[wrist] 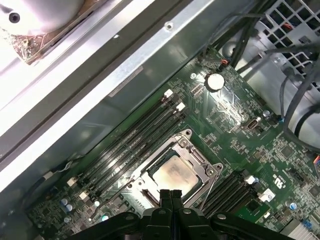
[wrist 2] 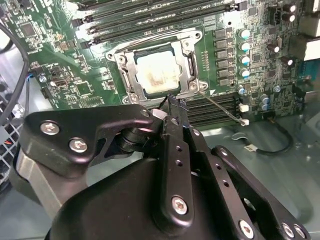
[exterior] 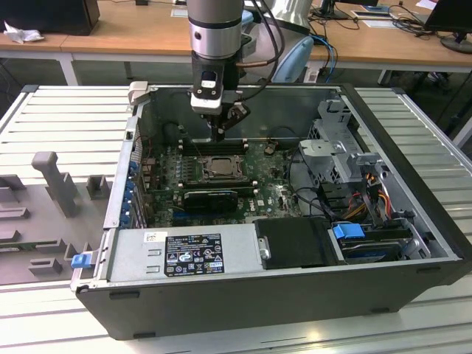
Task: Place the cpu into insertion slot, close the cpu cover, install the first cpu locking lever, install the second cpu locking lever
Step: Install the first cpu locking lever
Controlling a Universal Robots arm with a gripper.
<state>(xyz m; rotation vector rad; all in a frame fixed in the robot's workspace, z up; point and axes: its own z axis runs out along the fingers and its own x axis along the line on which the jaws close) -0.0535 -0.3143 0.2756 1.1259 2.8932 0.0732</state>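
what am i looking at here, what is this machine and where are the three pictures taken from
It is a robot arm reaching down into an open computer case that lies on a metal table. The exterior view looks on from outside. Both wrist views come from cameras riding on the arm, looking past its black hand. Below the hand is the green circuit board with the cpu, a pale square chip, seated in it, and the cpu cover, a metal frame, down around it. The hand's fingers are together, nothing seen between them.

Arm (exterior: 215, 29) vertical, wrist (exterior: 210, 85) pointing down, gripper (exterior: 219, 135) fingers (wrist: 165, 200) pressed together, holding nothing
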